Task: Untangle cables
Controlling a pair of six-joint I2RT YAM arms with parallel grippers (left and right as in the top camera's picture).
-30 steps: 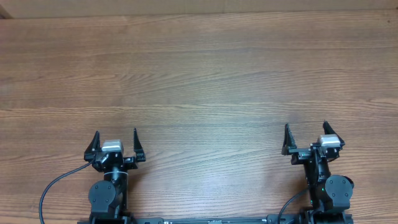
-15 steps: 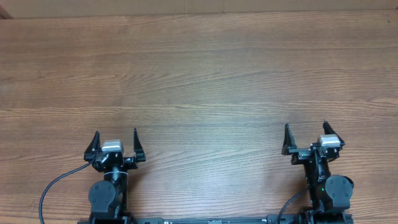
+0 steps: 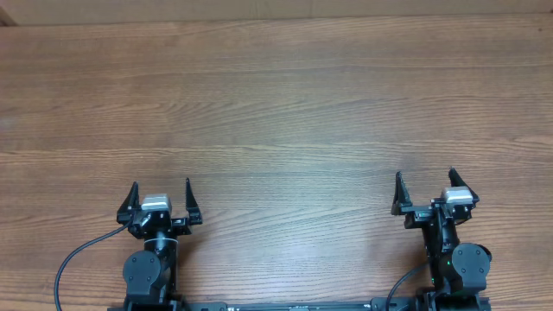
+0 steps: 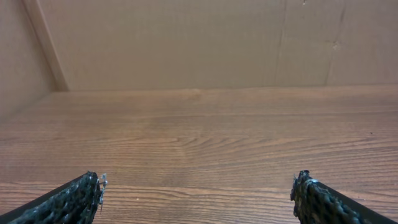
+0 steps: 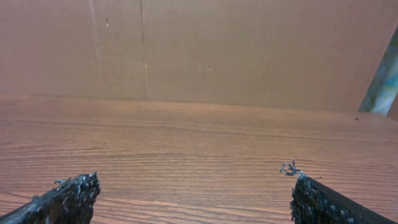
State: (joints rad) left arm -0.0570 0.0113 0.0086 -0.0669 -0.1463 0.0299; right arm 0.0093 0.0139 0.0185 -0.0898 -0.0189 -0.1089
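Note:
The cables are out of view in both wrist frames. My left gripper [image 3: 161,194] hovers above the near left of the wooden table [image 3: 276,104], its two black fingers spread wide and nothing between them. The right gripper [image 3: 423,186] is at the near right, likewise open and empty. In the left wrist view the left gripper [image 4: 198,186] frames only bare wood grain. Seen from the right wrist, the right gripper [image 5: 194,185] also has just wood between its fingertips, and a small frayed thread sticks up from the right fingertip [image 5: 311,196].
A brown cardboard-like wall [image 4: 186,43] stands along the table's far edge, seen in both wrist views. Thick black arm wiring [image 3: 78,255] loops beside the left arm base, and another lead [image 3: 402,283] curves by the right base.

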